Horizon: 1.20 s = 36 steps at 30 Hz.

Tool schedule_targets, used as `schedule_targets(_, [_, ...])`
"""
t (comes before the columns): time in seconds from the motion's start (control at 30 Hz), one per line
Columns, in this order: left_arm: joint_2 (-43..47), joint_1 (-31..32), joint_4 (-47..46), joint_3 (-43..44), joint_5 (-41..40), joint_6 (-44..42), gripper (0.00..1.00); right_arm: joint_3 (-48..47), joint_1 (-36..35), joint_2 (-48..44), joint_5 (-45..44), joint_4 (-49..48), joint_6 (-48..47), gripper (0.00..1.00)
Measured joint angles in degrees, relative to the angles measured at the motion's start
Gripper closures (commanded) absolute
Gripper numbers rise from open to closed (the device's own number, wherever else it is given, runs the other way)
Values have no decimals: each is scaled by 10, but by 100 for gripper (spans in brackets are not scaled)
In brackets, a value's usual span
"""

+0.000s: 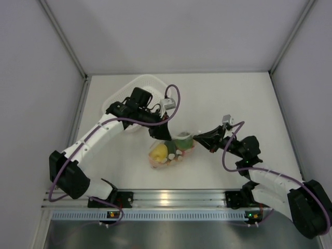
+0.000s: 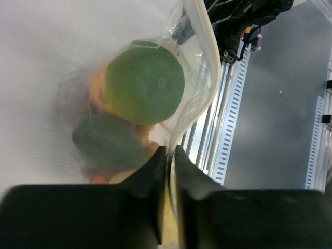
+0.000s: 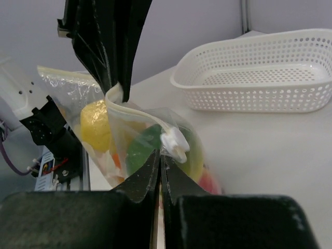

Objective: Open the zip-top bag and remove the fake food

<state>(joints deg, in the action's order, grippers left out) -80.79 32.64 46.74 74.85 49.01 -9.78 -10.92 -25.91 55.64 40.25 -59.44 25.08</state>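
Black fingers of the right gripper fill the bottom of the right wrist view. They are pressed together with no gap, pinching the film of the clear, crinkly plastic zip-top bag just under its small white slider. At the upper left of that view the left gripper is slightly open, with the bag's cream zip strip loose between its tips. Inside the bag lies the fake food: a yellow plastic lemon at the left, a round green fruit, a dark green avocado beneath it, and orange and red pieces only partly visible. In the top view the bag is at the centre of the frame, between the two grippers over the white table. A white perforated plastic basket stands at the upper left, apart from the bag and partly hidden by the left arm.
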Motion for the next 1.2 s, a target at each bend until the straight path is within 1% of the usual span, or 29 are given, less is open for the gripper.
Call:
schedule_targets(0.03, [0, 0, 0, 3, -6, 5, 53, -1, -3, -6, -5, 10, -2, 100])
schedule_targets(0.07, [0, 0, -1, 6, -11, 5, 2, -2, -8, -14, -14, 27, -6, 100])
schedule_targets(0.2, [0, 2, -1, 46, -41, 23, 1, -38, -40, -58, -79, 158, -32, 100])
schedule_targets(0.3, [0, 17, -7, 87, -92, 26, 1, -75, -70, -85, -142, 261, -46, 100])
schedule_targets(0.37, [-4, 50, -12, 113, -147, 23, 1, -99, -87, -97, -184, 323, -52, 100])
schedule_targets(0.43, [-14, 100, -18, 138, -200, 15, 1, -123, -101, -105, -220, 380, -57, 100])
schedule_targets(0.5, [-29, 138, -29, 152, -234, 5, 2, -144, -115, -109, -252, 429, -62, 100])
schedule_targets(0.57, [-47, 165, -33, 160, -261, -9, 5, -158, -127, -112, -277, 465, -70, 100])
schedule_targets(0.63, [-66, 172, -33, 162, -280, -25, 9, -165, -133, -117, -291, 490, -74, 100])
schedule_targets(0.67, [-73, 172, -33, 162, -287, -32, 16, -166, -135, -120, -297, 500, -75, 100])
schedule_targets(0.73, [-88, 171, -33, 162, -297, -50, 20, -166, -135, -126, -301, 515, -76, 100])
schedule_targets(0.87, [-107, 168, -33, 162, -308, -76, 42, -166, -135, -131, -303, 534, -81, 100])
schedule_targets(0.9, [-110, 169, -33, 162, -309, -82, 64, -166, -135, -132, -303, 536, -83, 100])
schedule_targets(0.93, [-112, 169, -33, 162, -309, -84, 72, -166, -135, -133, -303, 538, -84, 100])
schedule_targets(0.97, [-115, 169, -33, 162, -309, -90, 76, -166, -135, -133, -303, 539, -86, 100])
schedule_targets(1.0, [-116, 169, -33, 162, -309, -93, 91, -167, -135, -134, -303, 540, -86, 100])
schedule_targets(1.07, [-121, 169, -33, 162, -304, -98, 94, -167, -135, -137, -303, 544, -90, 100])
schedule_targets(1.1, [-124, 170, -33, 162, -303, -100, 100, -167, -135, -139, -303, 548, -91, 100])
schedule_targets(1.17, [-126, 170, -33, 162, -299, -101, 100, -166, -135, -146, -303, 553, -95, 100])
schedule_targets(1.2, [-127, 170, -33, 162, -295, -102, 100, -166, -135, -150, -303, 557, -97, 95])
